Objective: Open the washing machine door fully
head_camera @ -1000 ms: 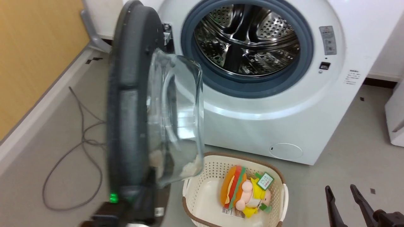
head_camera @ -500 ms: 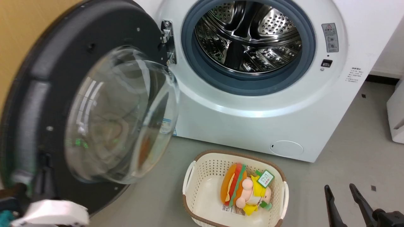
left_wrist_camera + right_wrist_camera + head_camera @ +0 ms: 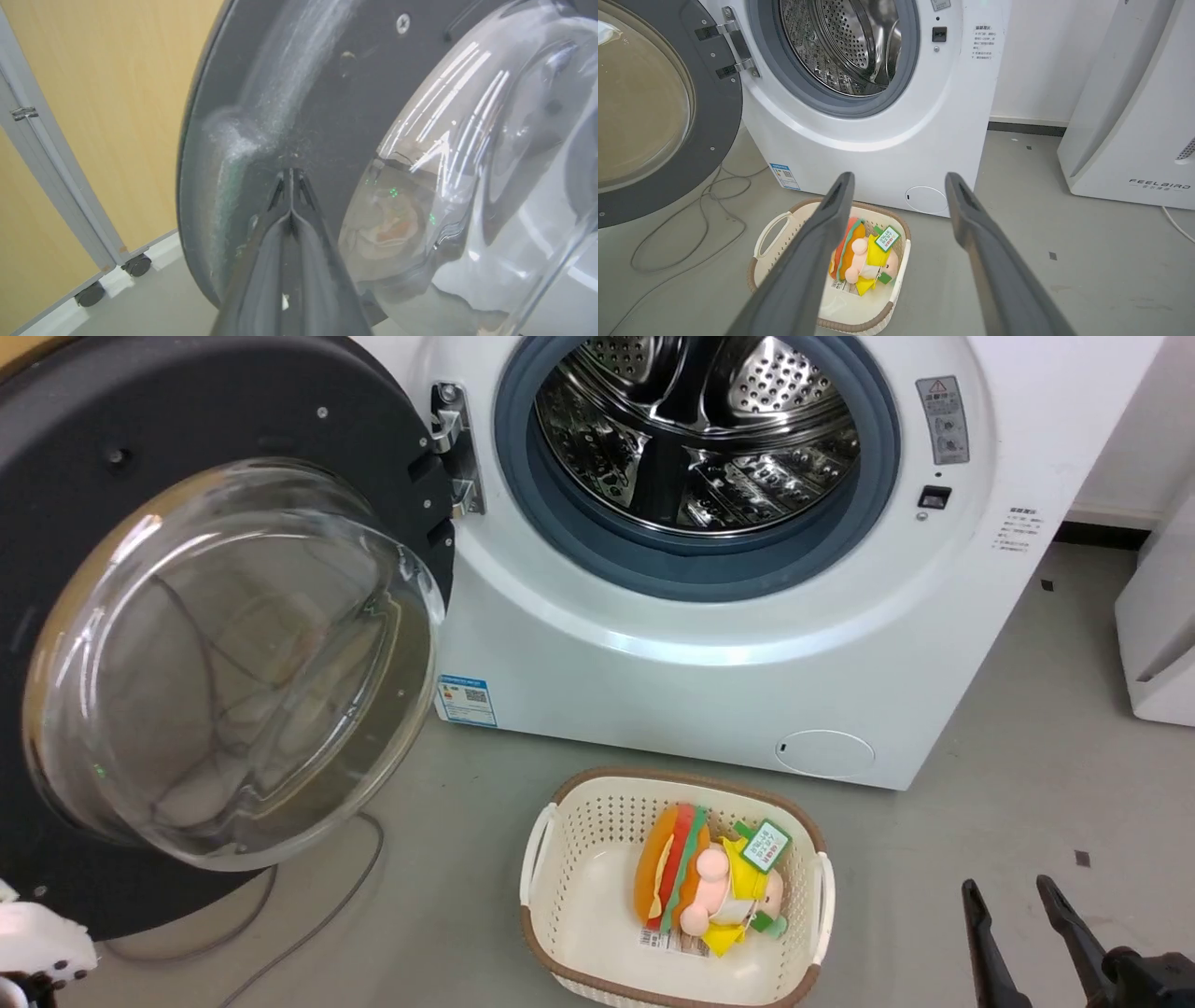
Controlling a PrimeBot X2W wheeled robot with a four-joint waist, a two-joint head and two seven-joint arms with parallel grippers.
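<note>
The door (image 3: 233, 401) hangs swung wide at the washing machine's (image 3: 709, 681) left, since the left gripper (image 3: 290, 173), fingers pinched together, seems to push its inner face like a blunt rod, while the right gripper (image 3: 1008, 889) idles spread and empty.

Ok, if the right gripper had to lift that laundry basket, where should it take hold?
Probably the white loop handle at the right end of the laundry basket, from above: it bows off the rim, leaving a gap for one finger, and lies nearest the open right gripper.
</note>
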